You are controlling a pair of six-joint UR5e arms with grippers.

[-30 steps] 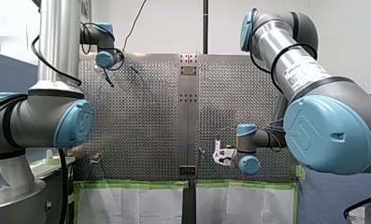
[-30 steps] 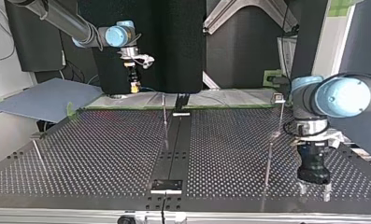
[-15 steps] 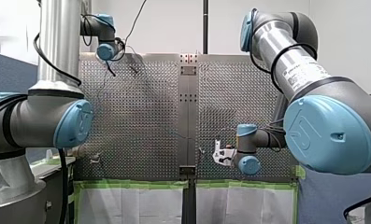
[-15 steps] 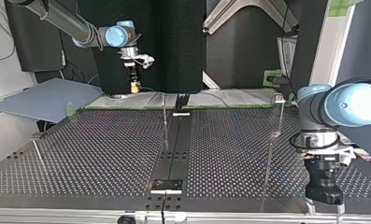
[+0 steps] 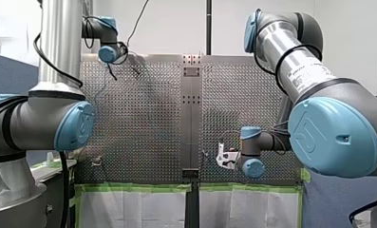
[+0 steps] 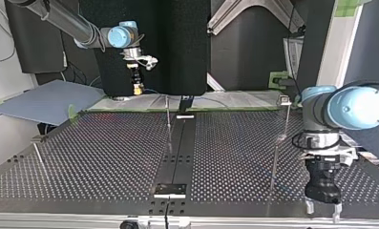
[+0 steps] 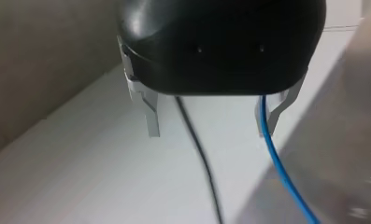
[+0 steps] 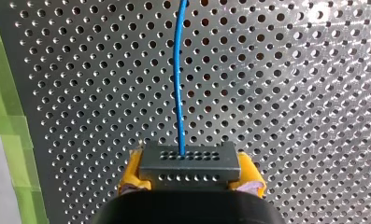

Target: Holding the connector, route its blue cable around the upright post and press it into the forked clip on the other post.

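The perforated table (image 6: 106,157) is spreading under both arms. My left arm (image 6: 354,107) is pointing its black gripper (image 6: 323,208) straight down at the table's edge. My right arm (image 6: 68,21) is hanging its gripper (image 6: 138,88) above the opposite edge, well apart from the left one.

My left gripper is standing open, its two metal fingers (image 7: 151,116) spread wide and clamping nothing. A thin upright post (image 6: 275,162) is rising just beside it, on the side toward the table's middle. A second post (image 6: 168,119) is standing farther off, between the two grippers.

My right gripper (image 8: 189,181) is clamping the dark connector (image 8: 189,161) between its yellow pads (image 8: 132,171). The blue cable (image 8: 178,79) is leaving the connector's face and running straight ahead of that gripper over the table.

Under my left gripper the blue cable is passing close beside one finger, and a black cable (image 7: 199,149) is running between the fingers; whether either is touching metal is unclear.
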